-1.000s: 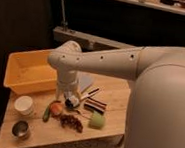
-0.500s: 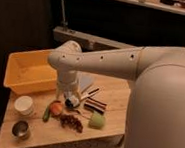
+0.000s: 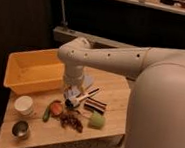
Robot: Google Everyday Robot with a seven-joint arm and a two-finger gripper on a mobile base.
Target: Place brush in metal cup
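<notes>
Fingers (image 3: 72,92) of gripper (image 3: 74,96) stood apart, low over brush (image 3: 81,98), which lay on table (image 3: 116,91) well apart from cup (image 3: 20,128); brush had not shifted in the last second, so grasp and transfer were judged still undone.

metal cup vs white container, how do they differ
The metal cup is shiny grey with a dark inside; the white container is pale and looks wider. The cup sits nearer the front edge than the container. Both are short, round and upright; the claw hangs by the brush.
</notes>
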